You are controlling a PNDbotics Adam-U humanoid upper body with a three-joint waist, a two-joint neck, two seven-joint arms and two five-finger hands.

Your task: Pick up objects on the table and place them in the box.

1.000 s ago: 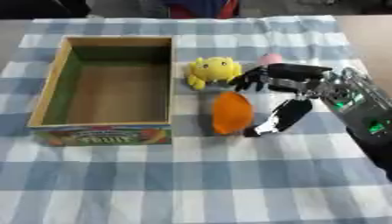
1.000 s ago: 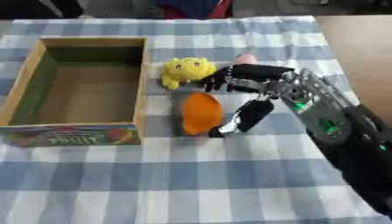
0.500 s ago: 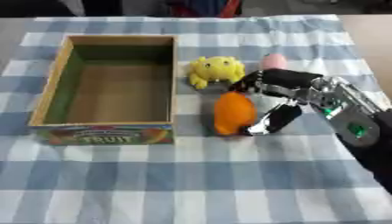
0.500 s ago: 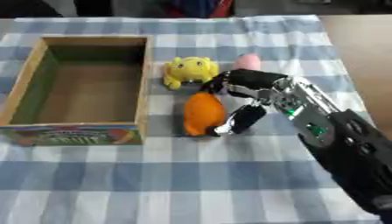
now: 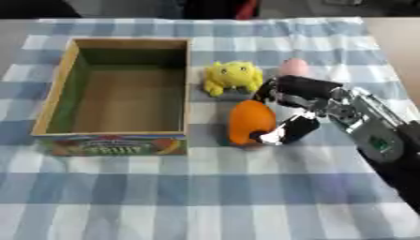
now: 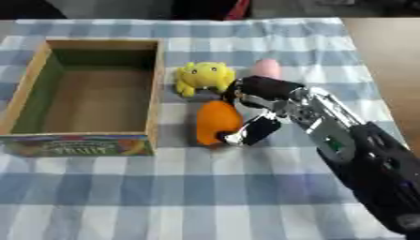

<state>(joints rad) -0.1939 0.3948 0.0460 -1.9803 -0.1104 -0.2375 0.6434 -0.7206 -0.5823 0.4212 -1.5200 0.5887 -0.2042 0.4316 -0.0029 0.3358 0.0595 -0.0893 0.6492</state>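
Note:
An orange egg-shaped toy [image 5: 246,119] lies on the checked cloth just right of the open cardboard box [image 5: 187,84], which holds nothing. My right hand [image 5: 316,98] comes in from the right and wraps the orange toy's right side. Its curled fingers [image 6: 254,86] sit over the toy's top and its thumb [image 5: 287,131] touches the lower edge. A yellow plush toy [image 5: 232,76] sits behind the orange one, close to the box. A pink object [image 5: 293,67] shows partly behind my fingers. My left hand shows in neither view.
The blue-and-white checked cloth [image 5: 205,187] covers the table. Bare wooden tabletop [image 5: 402,42] shows at the far right. The box's printed front wall [image 5: 107,145] faces me.
My right hand has come down a little at the orange toy, fingers over its top and thumb closing against its lower side. The toys and box have not moved.

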